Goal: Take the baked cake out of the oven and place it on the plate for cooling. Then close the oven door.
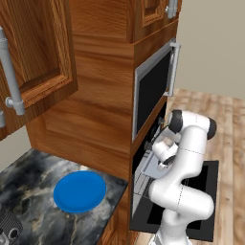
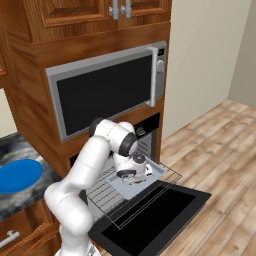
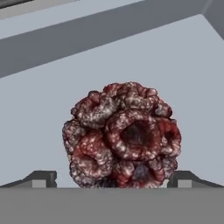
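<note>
Pincer (image 3: pixel 112 179) fingers apart, straddling knobbly, dark-brown, red-speckled cake (image 3: pixel 122 135) w/ ring-like lumps, sitting on flat, smooth grey tray (image 3: pixel 39 127).

Glossy white rounded arm (image 2: pixel 82 175) with dark joint caps and small dark fingers (image 3: pixel 43 178).

Baked cake (image 3: pixel 122 135) cut at its underside by the hand view's bottom band, between the two finger tips (image 3: pixel 41 178). Hidden behind the wrist in both base views. Grey tray (image 2: pixel 150 172) partly covered by the arm. Plate (image 2: pixel 17 175) clipped by the right base view's left edge. Oven door (image 1: pixel 210 201) only partly masked by the arm.
</note>
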